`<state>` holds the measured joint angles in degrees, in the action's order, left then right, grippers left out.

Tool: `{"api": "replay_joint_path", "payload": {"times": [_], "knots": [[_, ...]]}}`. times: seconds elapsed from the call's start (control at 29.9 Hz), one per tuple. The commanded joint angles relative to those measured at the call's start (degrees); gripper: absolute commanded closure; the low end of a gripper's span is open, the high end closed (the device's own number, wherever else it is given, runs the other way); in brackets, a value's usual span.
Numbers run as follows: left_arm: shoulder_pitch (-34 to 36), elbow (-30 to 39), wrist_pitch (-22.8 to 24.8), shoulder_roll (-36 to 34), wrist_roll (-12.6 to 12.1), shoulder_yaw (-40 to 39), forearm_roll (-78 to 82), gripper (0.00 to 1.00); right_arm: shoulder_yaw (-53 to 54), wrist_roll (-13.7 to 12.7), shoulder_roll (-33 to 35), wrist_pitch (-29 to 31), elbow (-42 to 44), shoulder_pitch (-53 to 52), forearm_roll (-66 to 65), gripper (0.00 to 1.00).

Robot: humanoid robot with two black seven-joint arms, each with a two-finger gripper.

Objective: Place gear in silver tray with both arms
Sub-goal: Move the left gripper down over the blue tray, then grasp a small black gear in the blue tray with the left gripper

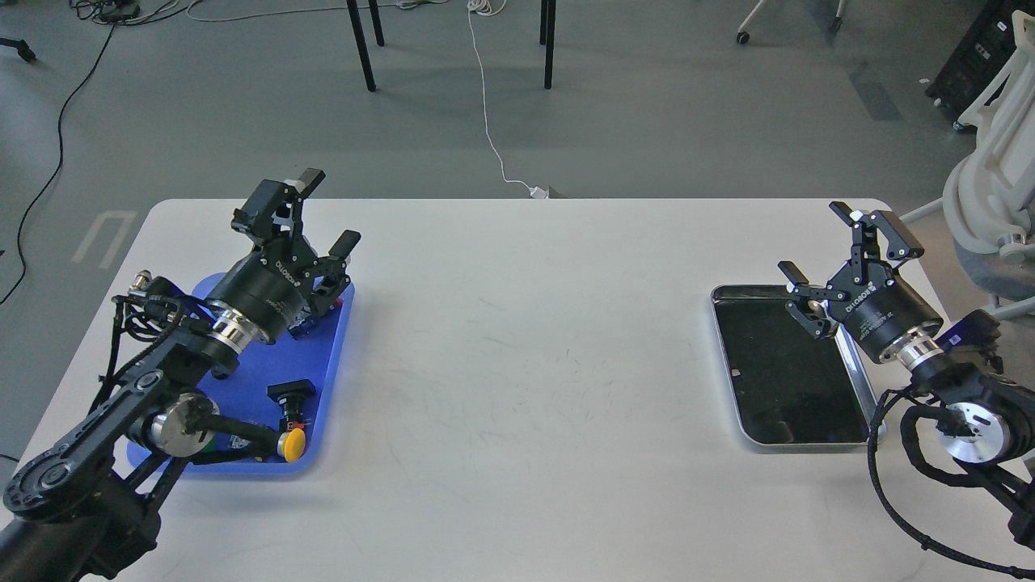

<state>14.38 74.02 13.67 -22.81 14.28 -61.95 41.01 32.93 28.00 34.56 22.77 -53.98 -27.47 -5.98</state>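
Ref. landmark: white table (517, 364). I see the silver tray (788, 368) flat at the table's right end, black inside, nothing on it. My right gripper (841, 250) hangs above the tray's far right corner, fingers spread apart, nothing between them. At the table's left end sits a blue tray (323, 380). My left gripper (323, 218) is over its far edge, fingers spread, nothing held. On the blue tray's near part: a yellow-capped piece (292, 444) and a small black part (292, 394). Gear possibly hidden under the left arm; can't confirm.
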Motion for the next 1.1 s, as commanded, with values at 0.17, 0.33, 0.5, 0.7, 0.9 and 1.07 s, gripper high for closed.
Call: {"api": "replay_joint_path", "payload": {"times": [0.17, 0.33, 0.5, 0.7, 0.9, 1.07], "knots": [[3.72, 3.32, 12.43, -21.30, 9.97, 1.66, 27.33, 0.01, 0.38, 0.00, -0.20, -0.18, -0.16, -1.18, 0.01, 0.01], [3.20, 2.36, 12.08, -29.22, 13.72, 2.53, 52.01, 0.01, 0.38, 0.00, -0.19, -0.27, -0.07, -1.19, 0.01, 0.01], [8.72, -2.82, 7.35, -28.88, 13.72, 10.08, 74.37, 0.02, 0.82, 0.00, -0.28, -0.45, -0.07, -1.19, 0.01, 0.01], [20.67, -13.27, 3.30, -26.07, 13.72, 28.35, 78.61, 0.04, 1.00, 0.00, -0.19, -0.45, -0.07, -1.10, 0.01, 0.01], [26.66, -24.27, -0.75, -21.23, 13.72, 38.74, 78.61, 0.08, 1.08, 0.00, 0.24, -0.45, -0.34, -0.57, 0.01, 0.01], [26.84, -26.73, -0.66, -20.61, 13.72, 39.28, 78.61, 0.12, 1.08, 0.00, 0.33, -0.45, -0.34, -0.40, 0.01, 0.01]]}}
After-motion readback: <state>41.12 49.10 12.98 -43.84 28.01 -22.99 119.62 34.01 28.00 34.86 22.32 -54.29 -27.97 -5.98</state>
